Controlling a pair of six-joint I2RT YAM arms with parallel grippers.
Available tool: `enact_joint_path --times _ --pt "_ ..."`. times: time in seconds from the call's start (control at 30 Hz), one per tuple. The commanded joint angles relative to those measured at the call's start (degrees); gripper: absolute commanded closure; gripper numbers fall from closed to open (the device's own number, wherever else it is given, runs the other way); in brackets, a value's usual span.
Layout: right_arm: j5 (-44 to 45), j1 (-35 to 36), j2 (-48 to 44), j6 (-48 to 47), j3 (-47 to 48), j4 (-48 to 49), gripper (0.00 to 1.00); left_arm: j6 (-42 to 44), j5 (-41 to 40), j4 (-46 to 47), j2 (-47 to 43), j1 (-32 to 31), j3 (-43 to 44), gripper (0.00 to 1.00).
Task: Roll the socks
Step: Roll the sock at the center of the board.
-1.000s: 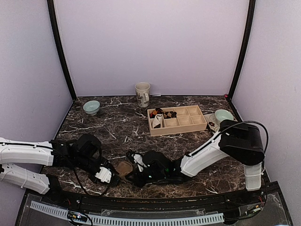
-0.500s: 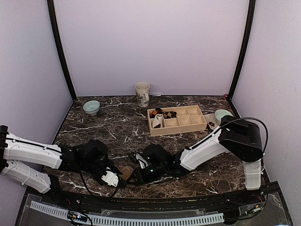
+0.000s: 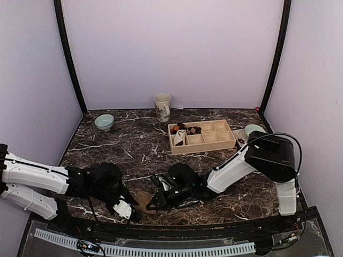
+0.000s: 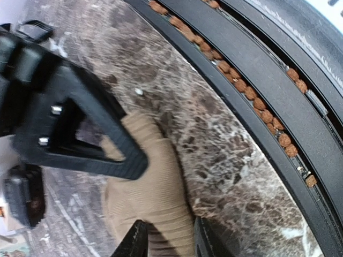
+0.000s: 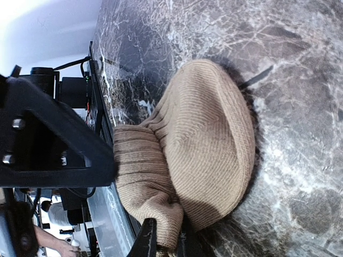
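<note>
Sock (image 5: 209, 144) in right jaws, left jaws closing on it

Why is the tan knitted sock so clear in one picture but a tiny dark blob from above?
Right wrist view: the plain tan knitted sock fills the frame, sharp, ribs visible, dark shadow at its edge. Left wrist view: close too, slightly soft. Top view: far away, small, dim.
</note>
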Motion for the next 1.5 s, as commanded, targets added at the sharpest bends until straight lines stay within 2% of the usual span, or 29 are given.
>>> enact_joint_path --times 0.0,0.13,0.2,0.27,0.37,0.4,0.43,0.47,0.5,0.7,0.77,0.83,0.87,0.97,1.03,1.13,1.17,1.2,1.27,1.33,1.4,1.43,1.47 --pt "1.79 -0.01 5.81 2.23 -4.05 -15.47 0.97 -1.76 -0.05 -2.28 4.95 -0.53 3.14 0.68" --pt "1.91 -0.33 6.26 2.33 -2.88 -15.77 0.96 -1.57 -2.5 -0.86 7.43 -0.85 2.95 0.67" --pt "1.91 -0.34 6.44 2.06 -2.17 -16.01 0.95 -3.34 -4.92 0.52 9.86 -0.85 3.73 0.7" --pt "2.84 -0.36 6.38 1.41 -1.69 -17.11 0.92 -5.39 -5.0 -1.61 11.97 -0.85 5.8 0.78" --pt "4.57 -0.39 5.41 0.18 -1.8 -17.61 0.88 -7.08 -1.41 -3.61 12.06 -0.85 6.7 1.0" --pt "5.63 -0.38 4.65 -0.04 -2.25 -16.88 0.83 -7.64 -0.5 -4.31 12.36 -0.85 6.85 1.0" --pt "6.99 -0.42 3.43 -0.19 -3.11 -16.12 0.69 -8.13 0.59 -5.64 12.88 -0.74 7.36 1.0" --pt "9.01 -0.38 1.85 -0.58 -4.44 -15.49 0.15 -8.48 2.5 -7.76 13.57 -0.27 8.32 1.0" --pt "11.9 -0.38 0.17 -1.28 -5.31 -15.75 0.02 -8.93 3.92 -9.7 14.15 0.17 9.2 1.0" --pt "35.65 0.08 -14.93 -5.24 -11.43 -23.63 0.01 -9.5 8.23 -13.97 14.42 2.05 10.68 1.0" --pt "50.52 2.89 -24.19 -5.08 -12.29 -30.32 0.01 -9.84 9.01 -14.4 14.47 2.7 11.04 1.0" --pt "70.12 6.66 -32.01 6.22 -12.86 -42.39 0.01 -10.6 10.58 -14.68 14.47 3.76 11.79 1.0" --pt "74.88 6.72 -35.07 13.57 -14.44 -45.74 0.0 -10.83 11.96 -15.14 14.61 4.39 12.25 1.0" --pt "69.22 4.69 -41.52 -8.89 -24.93 -22.21 0.0 -10.63 15.5 -17.22 15.51 6.22 13.85 1.0" --pt "71.17 6.25 -42.46 -16.1 -25.85 -21.86 0.01 -10.24 16.13 -18.25 16.01 6.5 14.15 1.0" --pt "83.81 13.32 -44.6 -20.49 -26.14 -25.43 0.01 -11.09 16.7 -18.66 16.62 7.15 14.3 1.0" --pt "90.79 16.24 -45.82 -21.62 -25.87 -28.03 0.01 -11.56 16.98 -18.86 16.96 7.45 14.5 1.0" --pt "97.74 18.41 -46.81 -20.58 -25.34 -31.29 0.01 -12.04 17.62 -19.44 17.49 7.93 14.82 1.0" --pt "105.07 18.27 -47.2 -13.42 -25.36 -38.77 0.01 -12.04 19.34 -21.66 18.61 8.72 16.16 1.0" --pt "105.32 15.97 -45.27 -2.66 -23.41 -49.86 0.01 -11.94 20.01 -24.82 20.75 8.9 18.02 1.0" --pt "107.35 16.92 -42.44 6.96 -18.46 -62.23 0.01 -11.84 21.39 -29.88 24.83 9.86 21.46 1.0" --pt "110.14 19.78 -41.17 10.25 -16.89 -65.44 0.0 -12.07 21.89 -31.38 26.89 10.37 22.81 1.0" --pt "111.44 21.06 -39.52 7.46 -16.91 -63.36 0.0 -12.85 22.0 -31.34 28.16 10.9 23.49 1.0"
